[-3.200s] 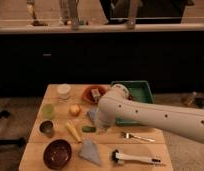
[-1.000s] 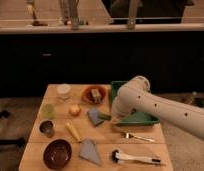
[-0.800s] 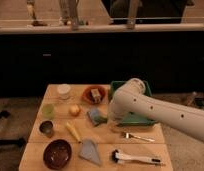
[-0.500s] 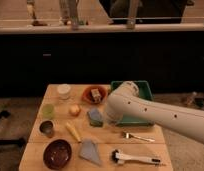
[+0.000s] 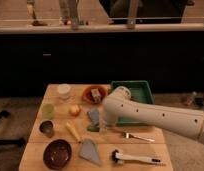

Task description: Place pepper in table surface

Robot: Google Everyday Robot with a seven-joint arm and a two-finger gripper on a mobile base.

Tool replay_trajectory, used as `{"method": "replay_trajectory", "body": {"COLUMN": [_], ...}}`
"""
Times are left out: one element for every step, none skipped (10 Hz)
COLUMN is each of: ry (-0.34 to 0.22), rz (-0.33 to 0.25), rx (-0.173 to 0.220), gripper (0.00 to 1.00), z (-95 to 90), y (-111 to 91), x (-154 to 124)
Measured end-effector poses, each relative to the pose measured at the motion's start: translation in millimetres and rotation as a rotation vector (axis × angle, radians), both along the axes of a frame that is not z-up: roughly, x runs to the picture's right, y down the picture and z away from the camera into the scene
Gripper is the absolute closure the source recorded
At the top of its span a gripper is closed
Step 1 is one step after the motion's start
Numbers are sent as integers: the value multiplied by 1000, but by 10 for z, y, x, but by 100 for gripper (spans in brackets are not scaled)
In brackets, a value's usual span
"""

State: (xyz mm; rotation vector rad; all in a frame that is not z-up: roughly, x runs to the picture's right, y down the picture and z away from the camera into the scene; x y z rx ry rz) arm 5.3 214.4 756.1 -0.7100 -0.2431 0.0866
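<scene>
My white arm [image 5: 155, 117] reaches in from the right over the light wooden table surface [image 5: 145, 147]. Its rounded wrist end hangs above the middle of the table. My gripper [image 5: 101, 122] points down below that wrist, mostly hidden by it, and it is shut. A small dark green shape, seemingly the pepper [image 5: 92, 128], is held up off the wood right at the gripper's tip, left of it. The gripper holds it.
A dark green tray [image 5: 137, 90] stands behind the arm. A grey-blue object [image 5: 93, 115], a pale yellow vegetable [image 5: 73, 131], a light green cup [image 5: 48, 110], a metal cup [image 5: 46, 128], a dark red bowl [image 5: 57, 153], a fork [image 5: 137, 136] and a brush [image 5: 135, 159] lie around.
The arm has moved only a little sideways, and its wrist now hangs lower by the green shape.
</scene>
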Motion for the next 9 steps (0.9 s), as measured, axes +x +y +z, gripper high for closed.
{"method": "replay_trajectory", "body": {"ry": [5, 10, 20, 29, 38, 45, 56, 63, 66], "rz": [-2, -1, -1, 0, -3, -4, -11, -15, -17], "rx": [-15, -29, -43, -53, -62, -66, -69, -73, -75], "gripper": [91, 91, 91, 91, 91, 91, 91, 91, 91], "z": [65, 129, 183, 238, 284, 322, 362, 391, 404], "y": [53, 97, 142, 178, 216, 238, 265, 292, 306], "x": [-23, -41, -27, -22, -18, -22, -23, -16, -9]}}
